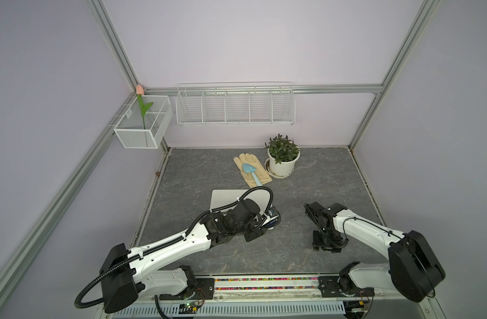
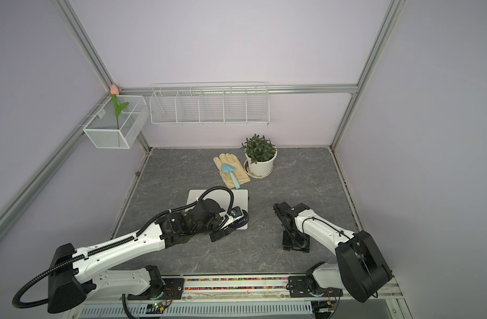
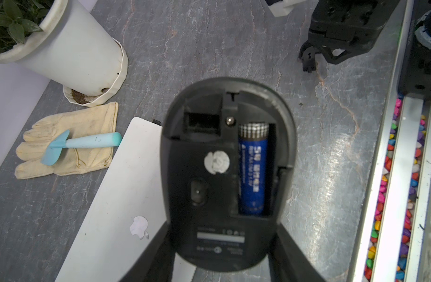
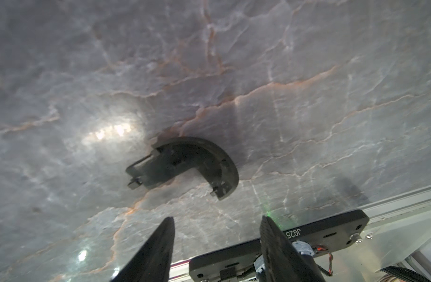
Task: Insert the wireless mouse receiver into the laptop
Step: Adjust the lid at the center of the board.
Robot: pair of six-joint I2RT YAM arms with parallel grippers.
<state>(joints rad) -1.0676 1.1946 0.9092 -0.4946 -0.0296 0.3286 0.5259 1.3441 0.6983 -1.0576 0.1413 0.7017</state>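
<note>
left tool: the left tool (image 3: pixel 223 221) pinches the wireless mouse (image 3: pixel 199 151) by its two long sides, near the wrist end.
mouse attitude: underside turned up to the wrist camera with the lid off. The long axis runs straight out along the fingers.
inside the mouse: a blue battery (image 3: pixel 253 171) lies lengthwise. The square slot (image 3: pixel 202 122) beside it looks empty.
laptop: the laptop (image 3: pixel 126 185) lies shut and flat on the tabletop (image 3: pixel 209 36). In both top views the mouse hangs over its near corner on the right arm's side (image 2: pixel 241 216).
right tool: the right tool (image 4: pixel 216 218) has its fingers spread and holds nothing. It points down, well apart from the laptop.
cover: the cover (image 4: pixel 190 161) lies on the tabletop just beyond those fingertips.
deciding relation: the left arm is much nearer. The laptop's short edge facing the right arm is probably where the port is.
hard to make out: a dark stub (image 3: pixel 156 121) juts from that edge, too small to say whether it is the receiver. The mouse hides the rest of the edge, and the right arm covers the cover in the top views.
</note>
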